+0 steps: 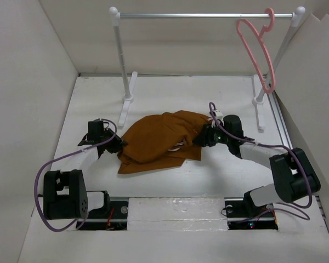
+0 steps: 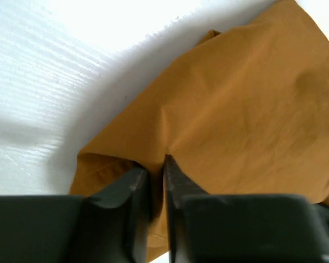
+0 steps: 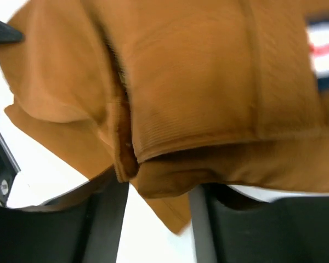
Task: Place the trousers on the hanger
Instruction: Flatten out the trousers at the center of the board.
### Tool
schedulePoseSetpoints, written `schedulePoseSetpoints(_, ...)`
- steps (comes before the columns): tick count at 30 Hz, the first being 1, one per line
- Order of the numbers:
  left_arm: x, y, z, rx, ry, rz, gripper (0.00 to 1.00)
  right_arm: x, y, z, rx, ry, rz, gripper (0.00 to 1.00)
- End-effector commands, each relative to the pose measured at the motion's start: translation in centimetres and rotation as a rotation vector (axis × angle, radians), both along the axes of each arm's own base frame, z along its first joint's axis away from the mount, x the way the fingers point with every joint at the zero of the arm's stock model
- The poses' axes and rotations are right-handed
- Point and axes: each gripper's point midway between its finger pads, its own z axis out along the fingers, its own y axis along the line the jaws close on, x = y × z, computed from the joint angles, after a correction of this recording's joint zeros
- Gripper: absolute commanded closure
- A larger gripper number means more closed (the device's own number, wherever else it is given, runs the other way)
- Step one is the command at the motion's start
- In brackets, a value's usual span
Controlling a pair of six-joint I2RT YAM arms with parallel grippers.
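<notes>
The rust-brown trousers (image 1: 162,141) lie crumpled in the middle of the white table. The pink hanger (image 1: 257,52) hangs by its hook at the right end of the rail, far from both arms. My left gripper (image 1: 119,145) is at the heap's left edge. In the left wrist view its jaws (image 2: 156,164) are pinched nearly together with a fold of the trousers (image 2: 236,109) between them. My right gripper (image 1: 202,137) is at the heap's right edge. Its jaws (image 3: 156,186) stand apart, with the waistband hem of the trousers (image 3: 197,82) lying across the fingertips and bare table showing between the fingers.
The silver-and-white clothes rail (image 1: 208,16) spans the back of the table on two upright legs (image 1: 123,66). White walls close in the left and right sides. Purple cables loop from both arms. The striped lining (image 3: 323,52) shows at the right of the right wrist view.
</notes>
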Motion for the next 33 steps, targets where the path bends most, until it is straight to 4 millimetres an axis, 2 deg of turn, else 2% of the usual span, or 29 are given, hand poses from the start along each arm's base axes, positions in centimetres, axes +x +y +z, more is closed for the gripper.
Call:
schedulePoseSetpoints(1, 1.8, 0.1, 1.7, -0.002, -0.080, 0.005, 0.93, 3.0, 2.1, 6.6, 0.035, -0.260, 0.021, 0.56)
schedulePoseSetpoints(2, 2.3, 0.3, 2.2, 0.005, -0.094, 0.017, 1.00, 3.1, 2.5, 6.9, 0.025, -0.280, 0.025, 0.62)
schedulePoseSetpoints(3, 2.7, 0.4, 2.7, 0.008, -0.103, 0.027, 1.00, 3.3, 2.8, 7.8, 0.024, -0.305, 0.028, 0.70)
schedulePoseSetpoints(4, 3.2, 0.5, 3.5, 0.015, -0.126, 0.033, 1.00, 3.3, 3.0, 8.0, 0.016, -0.312, 0.028, 0.87)
schedulePoseSetpoints(7, 5.3, 2.1, 7.7, 0.101, -0.211, 0.072, 1.00, 2.8, 4.0, 10.5, 0.011, -0.393, 0.043, 1.00)
schedulePoseSetpoints(8, 6.8, 3.3, 12.2, 0.158, -0.282, 0.107, 1.00, 2.2, 4.2, 13.3, 0.008, -0.472, 0.042, 1.00)
schedulePoseSetpoints(9, 6.9, 3.3, 12.2, 0.159, -0.283, 0.107, 1.00, 1.9, 4.7, 13.3, 0.012, -0.473, 0.056, 1.00)
schedulePoseSetpoints(10, 7.3, 4.3, 14.4, 0.206, -0.327, 0.142, 1.00, 1.8, 4.4, 14.7, -0.001, -0.472, 0.051, 1.00)
schedulePoseSetpoints(11, 7.8, 4.6, 17.9, 0.221, -0.385, 0.154, 1.00, 1.2, 4.5, 16.8, 0.003, -0.519, 0.067, 1.00)
schedulePoseSetpoints(12, 8.1, 5.0, 19.9, 0.237, -0.418, 0.173, 1.00, 0.9, 4.4, 18.3, 0.010, -0.536, 0.072, 1.00)
schedulePoseSetpoints(13, 8.0, 5.7, 22.3, 0.262, -0.463, 0.206, 1.00, 0.5, 4.3, 21.2, 0.011, -0.555, 0.078, 1.00)
schedulePoseSetpoints(14, 8.0, 6.0, 26.6, 0.272, -0.538, 0.224, 1.00, 0.4, 3.7, 23.6, 0.010, -0.608, 0.077, 1.00)
schedulePoseSetpoints(15, 7.8, 6.2, 29.1, 0.278, -0.586, 0.234, 1.00, -0.3, 3.0, 25.8, 0.009, -0.630, 0.075, 1.00)
schedulePoseSetpoints(16, 7.5, 7.0, 31.7, 0.303, -0.631, 0.278, 1.00, -0.4, 1.9, 26.9, -0.012, -0.620, 0.061, 1.00)
schedulePoseSetpoints(17, 6.8, 7.6, 36.5, 0.321, -0.722, 0.318, 1.00, -1.0, 1.5, 32.1, 0.022, -0.713, 0.072, 1.00)
schedulePoseSetpoints(19, 6.3, 8.2, 40.6, 0.333, -0.791, 0.355, 1.00, -1.4, 0.9, 34.9, 0.032, -0.721, 0.088, 1.00)
schedulePoseSetpoints(20, 5.0, 8.2, 44.7, 0.326, -0.865, 0.371, 1.00, -2.3, 0.4, 38.4, 0.068, -0.778, 0.107, 1.00)
schedulePoseSetpoints(21, 4.5, 8.4, 46.0, 0.330, -0.885, 0.379, 1.00, -2.5, 0.3, 39.1, 0.077, -0.769, 0.119, 1.00)
schedulePoseSetpoints(23, 3.1, 8.6, 48.9, 0.327, -0.939, 0.405, 1.00, -3.2, 0.6, 39.5, 0.113, -0.725, 0.165, 1.00)
schedulePoseSetpoints(24, 2.5, 8.6, 49.3, 0.324, -0.953, 0.410, 1.00, -2.9, 0.2, 38.4, 0.109, -0.692, 0.151, 1.00)
schedulePoseSetpoints(25, 0.9, 8.0, 50.2, 0.305, -0.995, 0.392, 1.00, -3.4, -0.2, 37.8, 0.112, -0.678, 0.136, 1.00)
schedulePoseSetpoints(26, 1.4, 7.3, 49.0, 0.298, -0.989, 0.361, 1.00, -3.3, -0.6, 36.3, 0.111, -0.638, 0.118, 1.00)
schedulePoseSetpoints(27, 1.0, 6.2, 48.5, 0.283, -0.999, 0.310, 1.00, -2.3, -1.4, 31.4, 0.079, -0.530, 0.084, 1.00)
schedulePoseSetpoints(28, 0.1, 5.0, 47.9, 0.265, -1.010, 0.249, 1.00, -2.3, -2.4, 28.7, 0.055, -0.459, 0.055, 1.00)
schedulePoseSetpoints(29, 0.9, 4.1, 44.5, 0.259, -0.939, 0.201, 0.99, -2.2, -3.8, 26.5, 0.022, -0.424, 0.011, 1.00)
schedulePoseSetpoints(30, 0.7, 1.8, 42.6, 0.220, -0.918, 0.104, 0.96, -1.1, -6.7, 23.8, -0.028, -0.368, -0.088, 1.00)
schedulePoseSetpoints(31, -0.5, -0.5, 41.1, 0.171, -0.928, -0.022, 0.89, -1.2, -8.7, 19.1, -0.076, -0.247, -0.155, 1.00)
schedulePoseSetpoints(32, 0.5, -1.9, 36.1, 0.148, -0.852, -0.095, 0.74, -0.9, -10.6, 17.2, -0.109, -0.220, -0.208, 1.00)
schedulePoseSetpoints(33, 0.4, -2.8, 33.7, 0.122, -0.815, -0.151, 0.65, -0.3, -13.8, 15.4, -0.133, -0.177, -0.316, 1.00)
